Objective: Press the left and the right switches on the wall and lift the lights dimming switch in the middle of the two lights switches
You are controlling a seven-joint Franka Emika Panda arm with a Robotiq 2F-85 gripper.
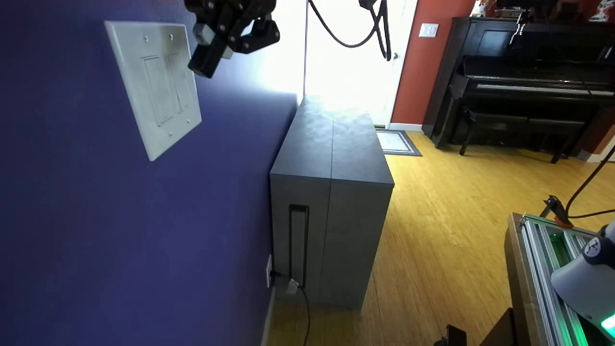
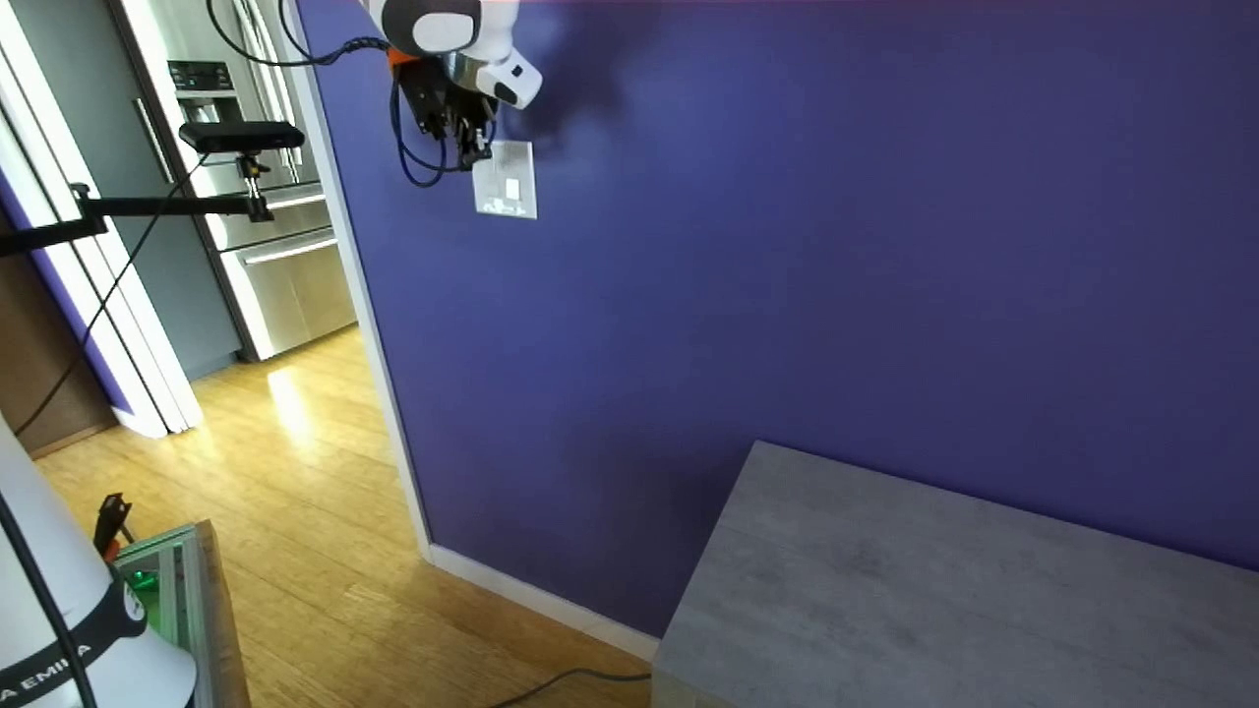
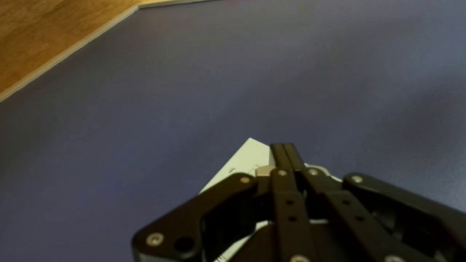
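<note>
One end effector [image 3: 283, 146] near two switches [image 1: 159, 89]

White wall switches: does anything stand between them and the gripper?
Nothing visible does. In the wrist view, the shut gripper hides part of the white plate, with no other object between. In an exterior view, both switches show uncovered; the grey cabinet stands lower, to one side.

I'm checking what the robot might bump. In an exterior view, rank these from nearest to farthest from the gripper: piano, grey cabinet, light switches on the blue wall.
1. Light switches: on the blue wall, close beside the fingers.
2. Grey cabinet: lower down, along the same wall.
3. Piano: far off, by the red wall.
</note>
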